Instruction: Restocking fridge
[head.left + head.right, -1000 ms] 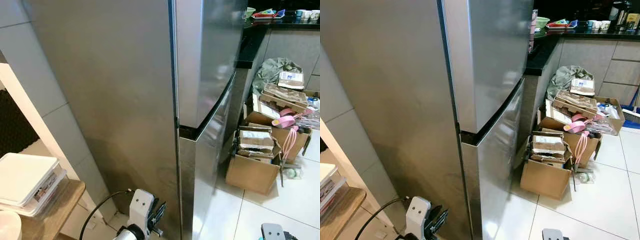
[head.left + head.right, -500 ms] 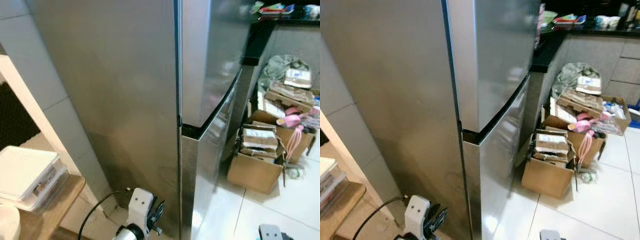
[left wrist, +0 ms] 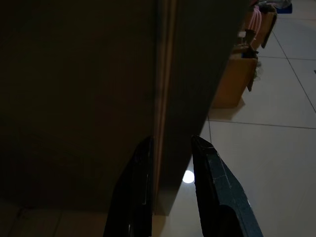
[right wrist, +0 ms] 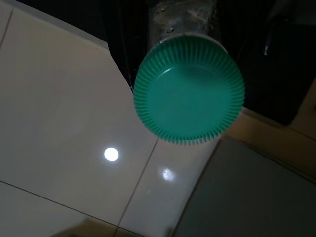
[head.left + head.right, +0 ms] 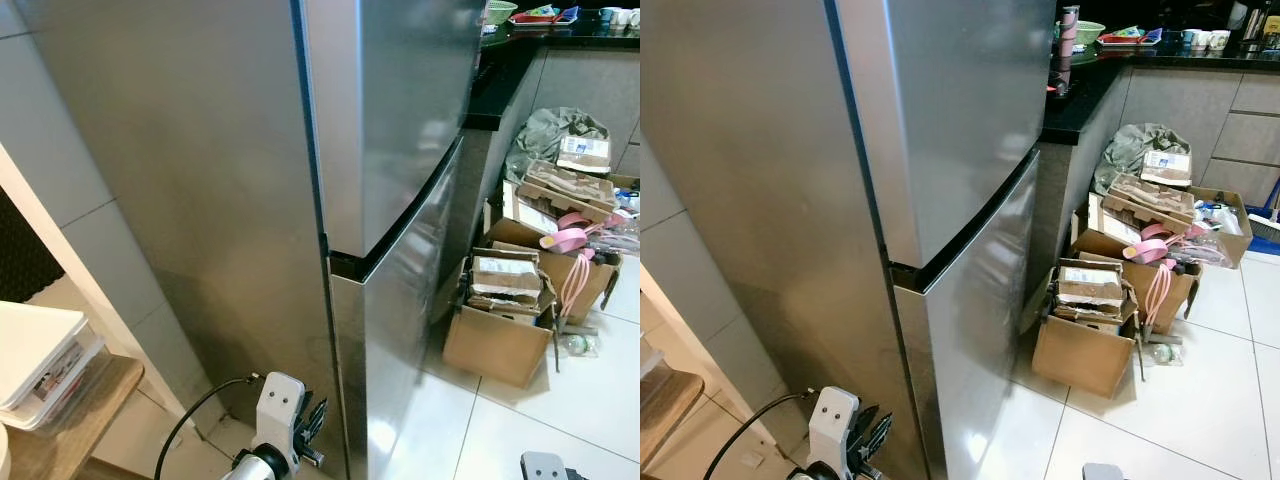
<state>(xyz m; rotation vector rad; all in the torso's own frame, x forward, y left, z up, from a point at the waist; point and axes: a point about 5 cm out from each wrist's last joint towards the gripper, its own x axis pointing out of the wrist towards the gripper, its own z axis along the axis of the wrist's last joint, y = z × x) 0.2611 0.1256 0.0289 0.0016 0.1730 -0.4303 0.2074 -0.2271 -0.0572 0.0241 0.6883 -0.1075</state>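
The steel fridge point(image 5: 250, 200) stands shut, its 2 doors meeting at a dark seam, directly ahead of the robot. The left gripper point(image 3: 170, 163) sits low by the fridge's bottom corner, fingers point(image 3: 140, 192) slightly parted and empty. In the right wrist view a green-capped bottle point(image 4: 189, 89) sits between the right gripper's fingers over the white tile floor point(image 4: 59, 113). Right of the fridge, cardboard boxes point(image 5: 500, 330) crowd the floor below a dark counter point(image 5: 1090, 85).

White boxy wrist housing point(image 5: 279, 406) with two dark screw holes, a black cable point(image 5: 200, 415) looping behind it, and two long matte-black fingers point(image 3: 217, 197).
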